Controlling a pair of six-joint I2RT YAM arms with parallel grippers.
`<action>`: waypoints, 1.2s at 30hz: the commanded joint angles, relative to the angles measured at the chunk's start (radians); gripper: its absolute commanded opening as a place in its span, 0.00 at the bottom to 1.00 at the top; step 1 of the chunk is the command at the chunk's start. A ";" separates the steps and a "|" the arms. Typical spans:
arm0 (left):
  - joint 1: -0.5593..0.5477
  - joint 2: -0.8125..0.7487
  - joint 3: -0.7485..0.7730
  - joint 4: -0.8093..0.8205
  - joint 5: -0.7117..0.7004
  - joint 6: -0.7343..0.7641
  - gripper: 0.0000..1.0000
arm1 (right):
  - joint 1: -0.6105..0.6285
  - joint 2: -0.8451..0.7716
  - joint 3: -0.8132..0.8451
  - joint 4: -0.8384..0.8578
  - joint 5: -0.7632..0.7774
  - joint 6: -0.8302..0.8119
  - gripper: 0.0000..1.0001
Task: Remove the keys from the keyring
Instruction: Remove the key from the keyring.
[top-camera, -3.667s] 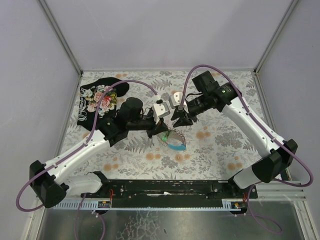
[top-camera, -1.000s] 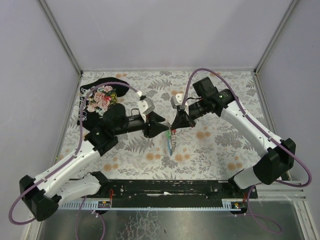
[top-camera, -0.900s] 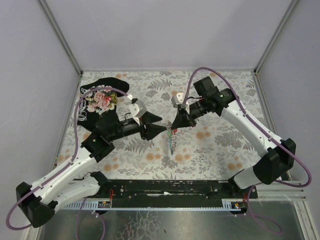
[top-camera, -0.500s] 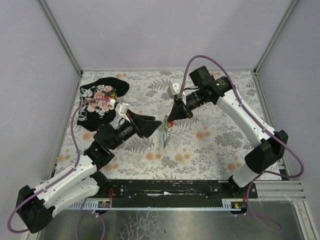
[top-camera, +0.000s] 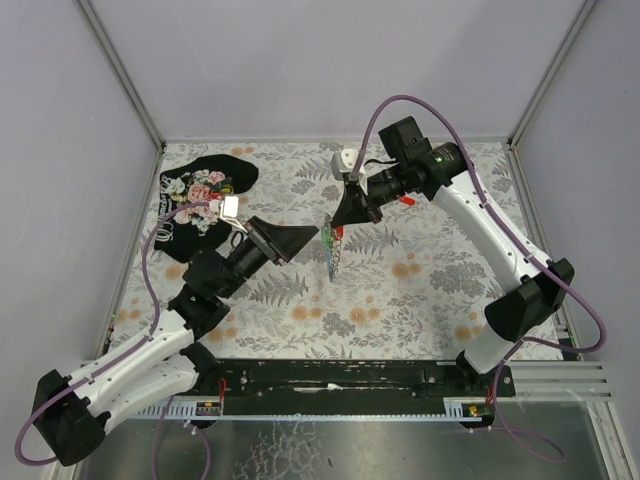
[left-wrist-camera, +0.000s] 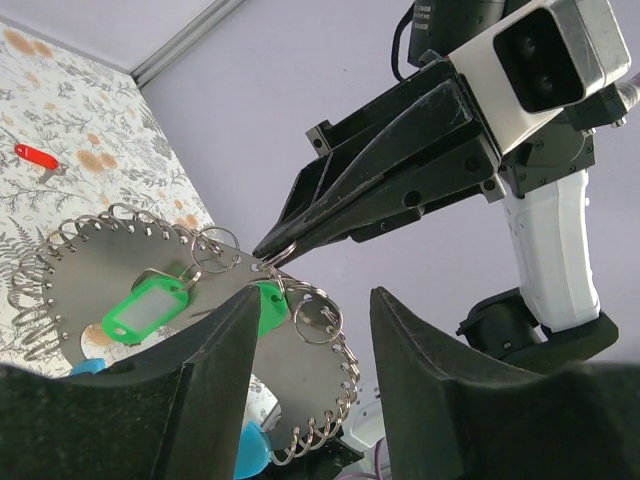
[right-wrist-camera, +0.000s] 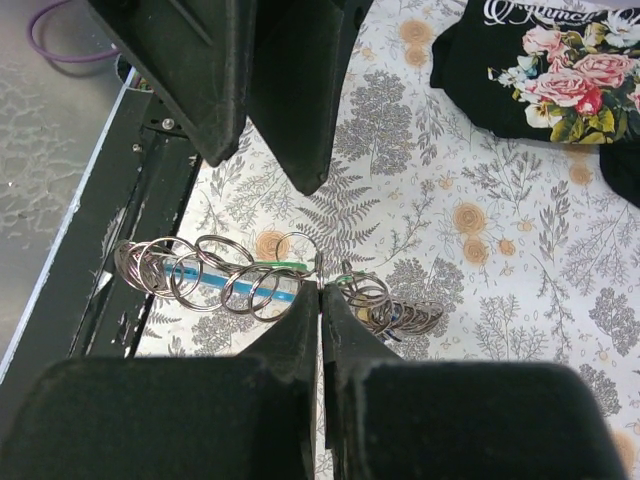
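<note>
Fingers (right-wrist-camera: 300, 335) of the right gripper (right-wrist-camera: 320, 292) are pressed fully together. Their tips pinch one thin wire ring of the keyring (top-camera: 331, 250) and hold it up off the tabletop (top-camera: 440, 290). The keyring hangs from that pinch, directly below the tips. Its flat grey fob (left-wrist-camera: 90, 265) is turned edge-on to the overhead camera and broadside to the left wrist camera. Small split rings line the fob's rim, and a light-blue part shows at its lower end.

The keys (left-wrist-camera: 150, 308) that can be made out have green, blue or red plastic heads. One lies against the face of the fob and another sits just under the pinched ring.

The left gripper (left-wrist-camera: 318, 300) has its fingers (left-wrist-camera: 215, 380) spread well apart, with nothing between them. They point at the keyring from the side of the black floral cloth (top-camera: 200, 195). Their tips are close beside the hanging rings, and no contact can be made out. From the left wrist camera the pinched ring and the rings beside it show through the gap between the two fingers, but they lie beyond the tips rather than inside the gap.

Measured from the black floral cloth, the keyring hangs in the air well off to the side, past the left fingers. A red key (top-camera: 405, 199) lies flat on the tabletop farther from the cloth again, beyond the right gripper.
</note>
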 joint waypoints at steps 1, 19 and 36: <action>0.006 0.027 0.049 0.022 -0.003 -0.059 0.44 | -0.003 -0.076 -0.042 0.184 0.013 0.184 0.00; 0.008 0.007 0.215 -0.294 0.046 0.131 0.47 | 0.004 -0.479 -0.645 1.017 0.174 0.605 0.00; 0.008 0.127 0.198 -0.203 0.237 0.127 0.47 | 0.089 -0.728 -1.155 1.540 0.361 0.566 0.00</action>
